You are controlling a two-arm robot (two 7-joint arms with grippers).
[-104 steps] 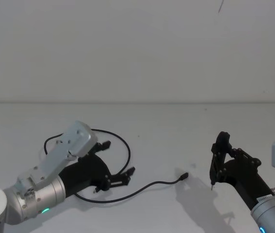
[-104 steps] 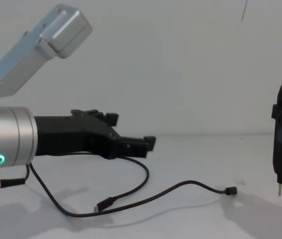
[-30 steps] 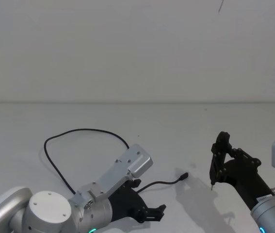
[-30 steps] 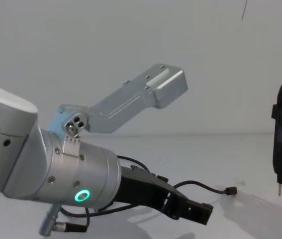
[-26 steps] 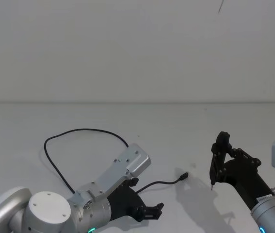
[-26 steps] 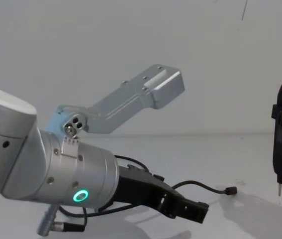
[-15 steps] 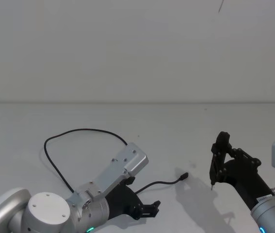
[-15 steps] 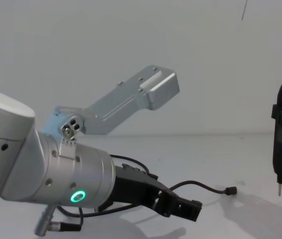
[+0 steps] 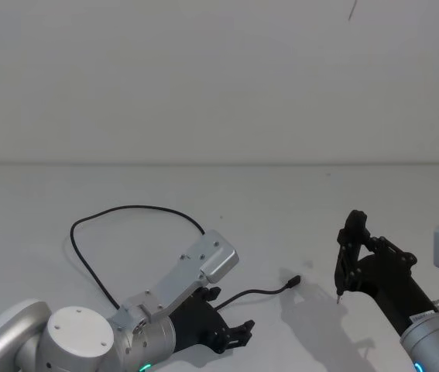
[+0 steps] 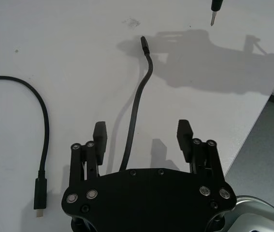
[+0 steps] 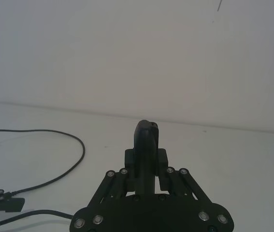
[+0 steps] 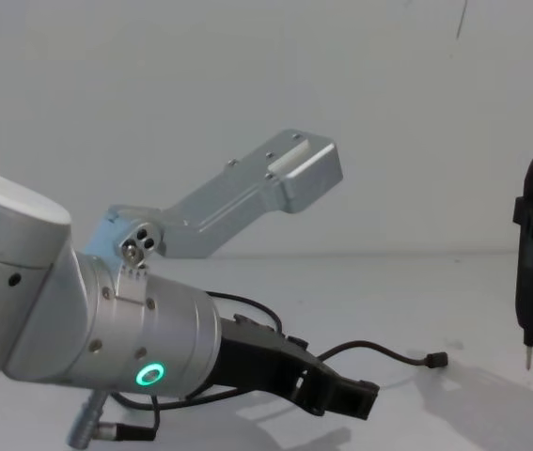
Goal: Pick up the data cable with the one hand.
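The left claw (image 10: 142, 130) is spread astride the cable (image 10: 136, 104), whose middle is hidden under it on the counter (image 10: 54, 48); the right claw (image 11: 146, 166) is clamped on a tool (image 11: 146, 135).

My left gripper (image 10: 142, 133) is black plastic, with two jointed fingers (image 10: 100, 131) and small silver screws (image 10: 91, 194). Its wrist (image 12: 144, 343) is a silver cylinder with a green glowing ring (image 12: 150, 377) and a grey angular bracket (image 12: 266, 183). My right gripper (image 11: 146, 158) is black too, and its wrist has a blue light (image 9: 423, 366).
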